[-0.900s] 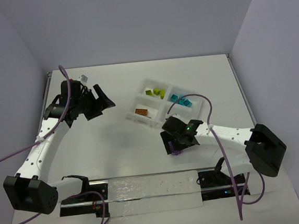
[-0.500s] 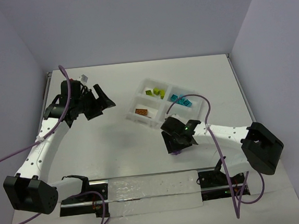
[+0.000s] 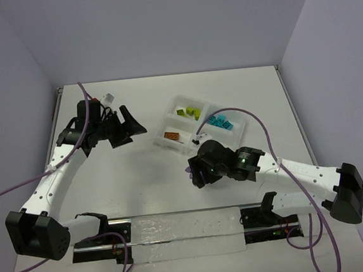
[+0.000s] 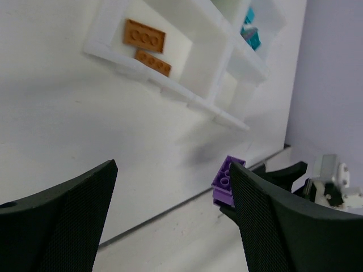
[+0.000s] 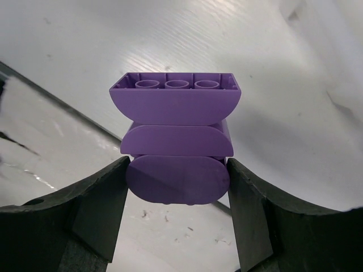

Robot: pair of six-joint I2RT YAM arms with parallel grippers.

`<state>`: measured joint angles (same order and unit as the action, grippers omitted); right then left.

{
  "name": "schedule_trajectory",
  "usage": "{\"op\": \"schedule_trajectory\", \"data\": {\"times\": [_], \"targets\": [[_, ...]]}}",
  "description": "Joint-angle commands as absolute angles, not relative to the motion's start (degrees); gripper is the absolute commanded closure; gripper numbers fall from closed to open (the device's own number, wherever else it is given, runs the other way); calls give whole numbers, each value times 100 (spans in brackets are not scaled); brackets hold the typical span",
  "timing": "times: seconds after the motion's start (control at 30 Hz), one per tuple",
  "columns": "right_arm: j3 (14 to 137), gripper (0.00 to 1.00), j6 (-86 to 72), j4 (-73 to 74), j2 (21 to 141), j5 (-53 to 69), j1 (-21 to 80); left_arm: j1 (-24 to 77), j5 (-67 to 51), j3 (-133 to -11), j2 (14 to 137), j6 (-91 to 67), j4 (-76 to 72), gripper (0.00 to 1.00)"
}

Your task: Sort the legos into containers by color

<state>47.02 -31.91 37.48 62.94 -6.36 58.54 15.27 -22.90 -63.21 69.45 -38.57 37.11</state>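
Pale lilac walls (image 3: 159, 30) close in a white surface (image 3: 134, 172), with my two arms reaching over it from the near edge. Along that edge lies a long clear strip (image 3: 186, 228) with black brackets at its ends.

My right tool (image 3: 196, 175) (image 5: 177, 192) is clenched on a purple stack (image 3: 189, 171) (image 5: 177, 136) (image 4: 227, 180). In the right wrist view it is a clump of three purple pieces. The farthest one shows three round tubes. The two nearer ones have rounded faces, and my fingers (image 5: 99, 204) press on the nearest from both sides. The stack looks lifted off the surface. It sits on the near side of the tray (image 3: 201, 123) (image 4: 170, 88), close to its near edge but not over any compartment.

The tray lies tilted at mid-surface, divided two by two. Lime bricks (image 3: 191, 112) lie in the far-left compartment. Teal bricks (image 3: 220, 122) (image 4: 251, 37) lie in the far-right one. Two orange bricks (image 3: 172, 135) (image 4: 144, 37) lie flat, side by side, in the near-left one.

My left tool (image 3: 131, 122) (image 4: 173, 170) is released, with its jaws spread wide. It hovers over the far-left part of the surface, left of the tray and apart from it, pointing toward the tray. Its wrist view looks between the fingers at the orange compartment, with the purple stack and right tool beyond.
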Motion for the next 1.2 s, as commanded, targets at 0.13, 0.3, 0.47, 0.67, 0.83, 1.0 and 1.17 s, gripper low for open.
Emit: {"op": "schedule_trajectory", "data": {"times": [0.13, 0.3, 0.47, 0.67, 0.83, 1.0, 1.17], "targets": [[5621, 62, -2834, 3788, 6249, -626, 5933, 2110, -4252, -6022, 6941, -3808, 2823, 12], [5737, 62, -2686, 3698, 6319, -541, 5980, 2506, -4685, -5806, 7057, -4152, 2220, 12], [5771, 62, -2651, 3742, 6296, -619, 6003, 2783, -4855, -5588, 7149, -4452, 1714, 13], [5792, 62, -2654, 3727, 6321, -584, 6038, 3200, -4836, -5344, 7395, -4804, 1161, 13], [5801, 62, -2628, 3709, 6337, -580, 6073, 3419, -4782, -5343, 7682, -4843, 842, 14], [5854, 62, -2600, 3754, 6400, -666, 6082, 3533, -5010, -5390, 8168, -5029, 300, 20], [5833, 62, -2619, 3718, 6384, -679, 6082, 3635, -5160, -5385, 8266, -4970, 263, 23]]}}
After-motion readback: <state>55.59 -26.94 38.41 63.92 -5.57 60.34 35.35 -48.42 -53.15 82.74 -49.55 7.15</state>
